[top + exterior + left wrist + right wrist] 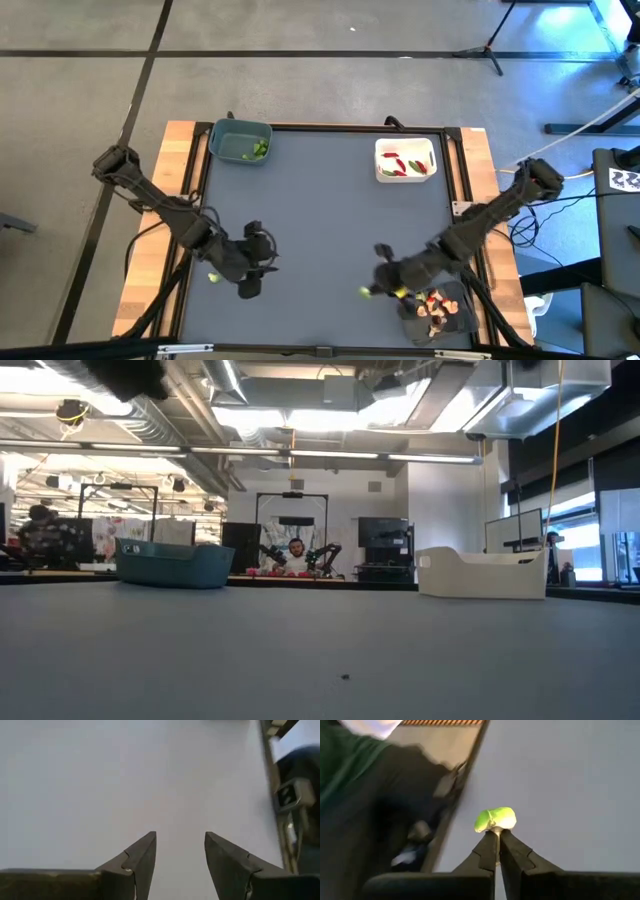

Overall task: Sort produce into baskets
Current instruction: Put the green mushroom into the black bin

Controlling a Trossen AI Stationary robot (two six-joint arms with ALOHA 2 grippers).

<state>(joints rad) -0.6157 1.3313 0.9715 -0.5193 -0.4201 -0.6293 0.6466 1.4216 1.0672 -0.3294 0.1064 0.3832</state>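
Note:
My right gripper [372, 289] is near the table's front right, shut on a small green toy piece [495, 819], which also shows in the high view [365, 292]. My left gripper [252, 282] is open and empty over bare table at the front left, and so it shows in its wrist view [180, 855]. A yellow-green piece [212, 278] lies on the table beside the left arm. The blue-grey tub [240, 140] at the far left holds green pieces. The white tub [405, 160] at the far right holds red and green pieces. The dark grey tray [440, 312] at the front right holds several pieces. My right gripper pinches the green piece by its underside [495, 827] between the two fingertips [488, 845], only at their free ends. The piece sticks out beyond the tips over the grey table. It is clear of the table.
The grey table top [320, 220] lies open between the tubs and the arms. The dark tray sits to the right of my right gripper. A black frame and wooden borders [180, 180] edge the table. The low view shows the blue tub [170, 565] and the white tub [480, 573] at the far edge.

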